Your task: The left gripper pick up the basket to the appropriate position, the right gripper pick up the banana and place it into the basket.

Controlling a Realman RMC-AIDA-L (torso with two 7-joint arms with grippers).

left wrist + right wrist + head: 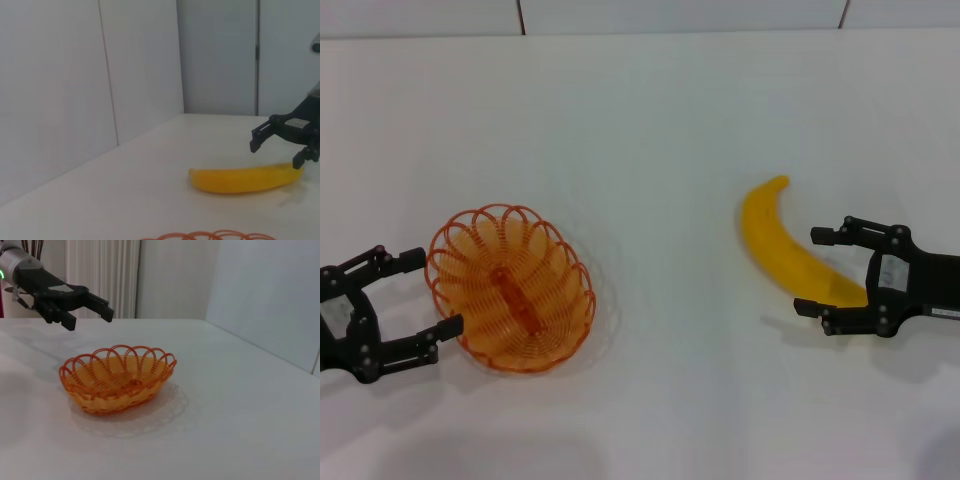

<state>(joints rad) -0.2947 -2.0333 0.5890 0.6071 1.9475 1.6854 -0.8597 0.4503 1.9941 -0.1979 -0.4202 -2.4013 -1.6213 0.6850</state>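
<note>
The orange wire basket stands upright on the white table at the left; it also shows in the right wrist view, and its rim shows in the left wrist view. My left gripper is open, its fingers either side of the basket's left end; in the right wrist view the left gripper hangs above rim height, not touching. The yellow banana lies on the table at the right, and also shows in the left wrist view. My right gripper is open, straddling the banana's near end just above it.
The white table stretches between basket and banana. A pale panelled wall runs along the table's far edge.
</note>
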